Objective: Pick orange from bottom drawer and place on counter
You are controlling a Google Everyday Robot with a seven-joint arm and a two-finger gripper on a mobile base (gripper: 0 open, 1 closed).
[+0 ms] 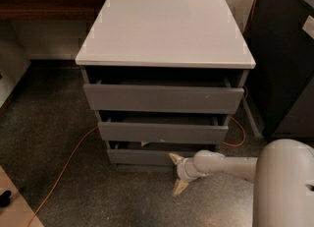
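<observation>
Since the orange is out of sight, presumably inside the barely open bottom drawer (147, 156), I place my gripper (177, 173) low by that drawer's right front, jaws spread wide and empty; the fruit should lie behind-left of them, white surface (164, 27) well above

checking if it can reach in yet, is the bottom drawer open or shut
Slightly open: a dark gap shows above the front of the bottom drawer. The gripper, fingers spread, sits by its right end.
</observation>
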